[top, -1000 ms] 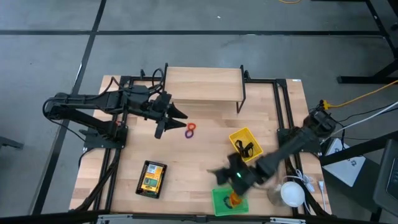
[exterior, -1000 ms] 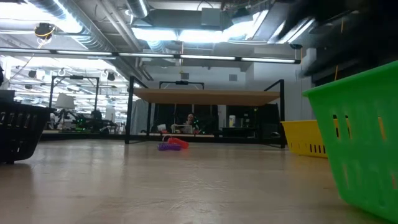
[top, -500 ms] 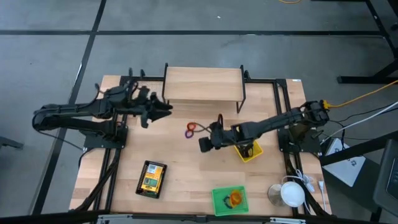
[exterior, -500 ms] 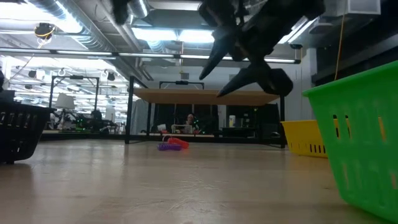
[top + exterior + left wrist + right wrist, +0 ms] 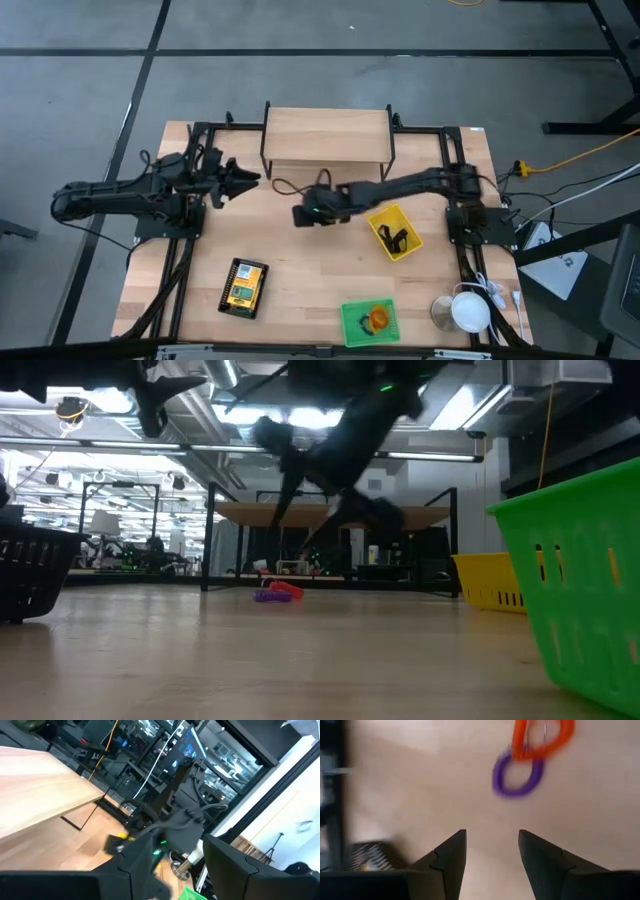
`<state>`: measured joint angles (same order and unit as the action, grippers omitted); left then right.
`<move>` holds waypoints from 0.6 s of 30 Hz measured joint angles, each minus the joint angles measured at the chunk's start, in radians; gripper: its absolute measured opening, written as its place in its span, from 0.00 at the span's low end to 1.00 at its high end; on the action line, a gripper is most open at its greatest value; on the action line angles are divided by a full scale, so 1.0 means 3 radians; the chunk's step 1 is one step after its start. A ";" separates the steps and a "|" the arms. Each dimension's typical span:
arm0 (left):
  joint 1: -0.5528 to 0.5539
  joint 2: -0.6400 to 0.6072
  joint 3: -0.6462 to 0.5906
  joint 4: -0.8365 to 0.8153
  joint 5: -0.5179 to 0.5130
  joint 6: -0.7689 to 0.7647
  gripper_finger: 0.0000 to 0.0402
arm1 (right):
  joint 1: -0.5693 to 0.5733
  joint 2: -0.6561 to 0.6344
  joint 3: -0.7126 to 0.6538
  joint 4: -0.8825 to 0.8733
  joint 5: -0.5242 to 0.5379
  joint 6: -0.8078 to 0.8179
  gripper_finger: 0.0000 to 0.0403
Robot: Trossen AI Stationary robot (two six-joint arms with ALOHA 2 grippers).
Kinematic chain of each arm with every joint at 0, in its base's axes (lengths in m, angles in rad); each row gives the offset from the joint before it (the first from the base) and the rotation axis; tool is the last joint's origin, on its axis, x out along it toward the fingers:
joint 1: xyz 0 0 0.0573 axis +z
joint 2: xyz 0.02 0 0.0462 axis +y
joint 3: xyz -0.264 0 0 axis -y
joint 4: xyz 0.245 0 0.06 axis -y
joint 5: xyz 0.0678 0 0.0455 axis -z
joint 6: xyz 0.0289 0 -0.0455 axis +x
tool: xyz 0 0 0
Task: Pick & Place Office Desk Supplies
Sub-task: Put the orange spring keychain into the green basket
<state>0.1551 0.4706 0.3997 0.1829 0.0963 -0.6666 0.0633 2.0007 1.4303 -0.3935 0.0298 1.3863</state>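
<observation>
Right gripper over counter centre, jaws parted and empty, poised above the purple ring and orange-red ring, which lie touching, overlapped, just ahead of its fingertips. Rings hidden under the arm from above. Left gripper waits near 10 o'clock, jaws apart, empty. Judged: rings thin, light, probably springy and slippery; pinch across one band at the overlap, jaws pressed to the wood. Yellow bin at 3 o'clock
</observation>
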 joint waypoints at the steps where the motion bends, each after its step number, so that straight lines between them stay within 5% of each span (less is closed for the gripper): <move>1: 0.0000 -0.0008 -0.0006 -0.0021 0.0001 0.0000 0.42 | -0.0047 0.0133 0.0201 -0.0188 -0.0022 -0.0078 0.45; 7: 0.0000 -0.0010 -0.0005 -0.0050 0.0142 0.0017 0.42 | -0.0275 0.0674 0.1155 -0.1139 -0.0159 -0.0577 0.45; 18: 0.0000 -0.0024 -0.0005 -0.0081 0.0339 0.0078 0.42 | -0.0383 0.0676 0.1094 -0.1370 0.0011 -0.0182 0.45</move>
<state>0.1551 0.4633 0.3981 0.1585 0.1980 -0.6434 -0.0517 2.2034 1.7586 -0.8046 0.0330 1.3317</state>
